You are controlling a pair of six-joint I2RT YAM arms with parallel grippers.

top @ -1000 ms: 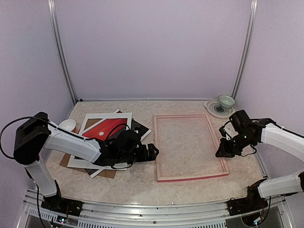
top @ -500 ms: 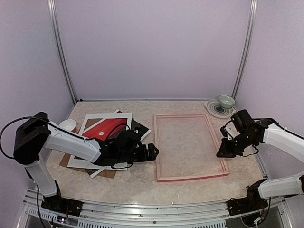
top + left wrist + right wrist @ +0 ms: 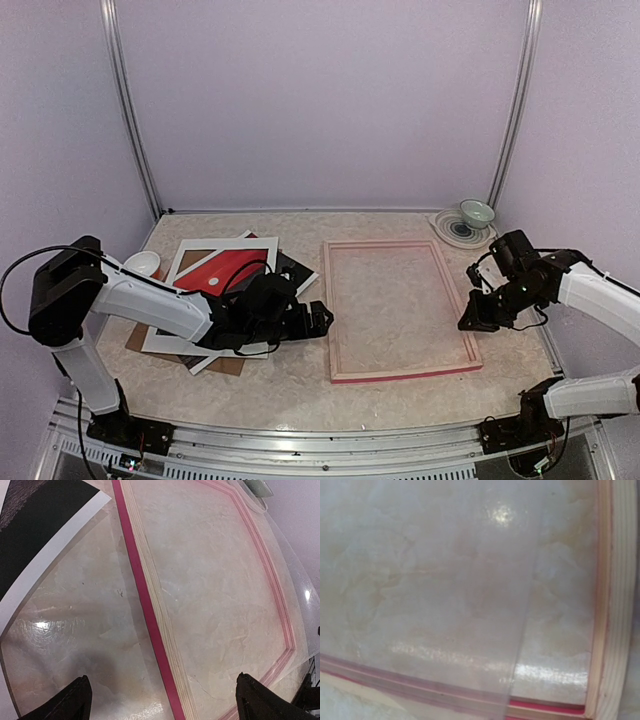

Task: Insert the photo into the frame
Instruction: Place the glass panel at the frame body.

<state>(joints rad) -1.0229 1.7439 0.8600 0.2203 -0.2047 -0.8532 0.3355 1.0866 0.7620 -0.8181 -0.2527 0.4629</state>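
Right now I have the left gripper low over the table at centre left, between the stack of sheets and the frame. Its pincer is spread wide: in the left wrist view the two fingers sit in opposite bottom corners with nothing between them, and the frame's pink left rail runs down the middle.

The frame lies flat at the centre of the top view, pale wood side up. The photo is right beside it at centre left, its red showing through the window of the white mat that lies on it. A brown backing board pokes out under the stack.

The right gripper is at the frame's right rail, lower right of centre, its pincer narrowed almost to nothing. The right wrist view shows no fingers, only a clear sheet over the frame's opening. I cannot tell whether that sheet is pinched.
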